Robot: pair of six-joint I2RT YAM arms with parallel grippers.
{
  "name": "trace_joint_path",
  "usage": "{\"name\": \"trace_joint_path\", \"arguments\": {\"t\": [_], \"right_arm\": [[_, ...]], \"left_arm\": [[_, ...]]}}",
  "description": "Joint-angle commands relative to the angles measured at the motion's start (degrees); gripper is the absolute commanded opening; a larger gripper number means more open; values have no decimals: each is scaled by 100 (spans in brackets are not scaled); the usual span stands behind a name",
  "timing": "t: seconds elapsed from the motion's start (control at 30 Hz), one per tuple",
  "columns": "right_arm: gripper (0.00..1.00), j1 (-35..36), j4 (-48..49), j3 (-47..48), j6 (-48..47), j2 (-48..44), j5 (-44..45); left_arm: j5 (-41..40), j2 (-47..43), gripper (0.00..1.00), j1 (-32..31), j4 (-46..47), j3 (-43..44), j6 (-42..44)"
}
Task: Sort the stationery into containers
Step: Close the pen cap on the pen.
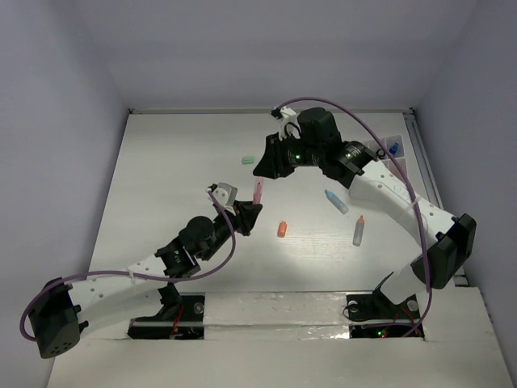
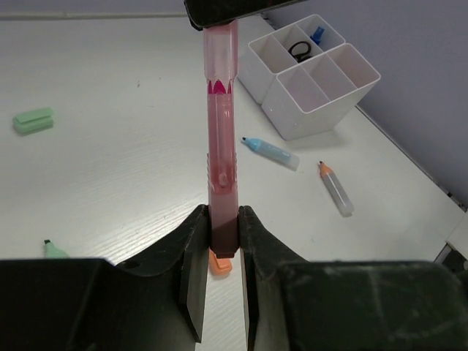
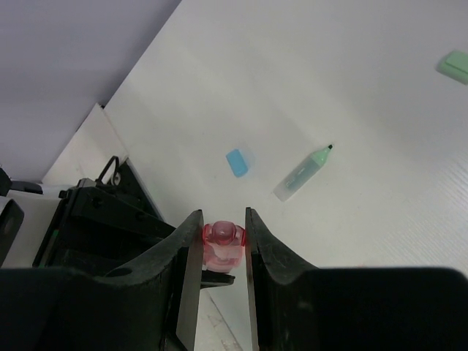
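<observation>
So both arms have hold of the same pink pen (image 2: 222, 139) here. The left gripper (image 2: 223, 227) is clamped tight around one end of it, and the right gripper (image 3: 222, 234) is pinched on the other end, so the pen bridges the two jaws out over the middle of the table (image 1: 161, 178), roughly in line with the left fingers. From the right wrist view you just see the round pink end squeezed between the pads. The white divided tray (image 2: 322, 102) sits off at the far right side of the table, well apart from the pen, with a blue clip (image 2: 316, 34) in a far compartment and a dark loop (image 2: 298, 50) in the one beside it. Loose stuff lying on the table: a blue-tipped pen (image 2: 270, 152) and an orange-tipped pen (image 2: 336, 188) near the tray, a mint block (image 2: 34, 119) on the far side, a mint pen (image 3: 303, 173) just beside a blue eraser (image 3: 237, 161), and a small orange piece (image 1: 282, 229) near the left gripper.
</observation>
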Motion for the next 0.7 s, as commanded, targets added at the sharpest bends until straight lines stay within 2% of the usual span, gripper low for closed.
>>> {"name": "trace_joint_path", "arguments": {"t": [0.0, 0.5, 0.67], "right_arm": [[0, -50, 334, -330, -5, -110, -58], [0, 3, 625, -893, 127, -172, -313], [0, 204, 888, -1376, 276, -391, -252]], "left_arm": [[-129, -207, 0, -55, 438, 415, 146], [11, -119, 0, -55, 640, 635, 261], [-200, -119, 0, -55, 579, 793, 234]]}}
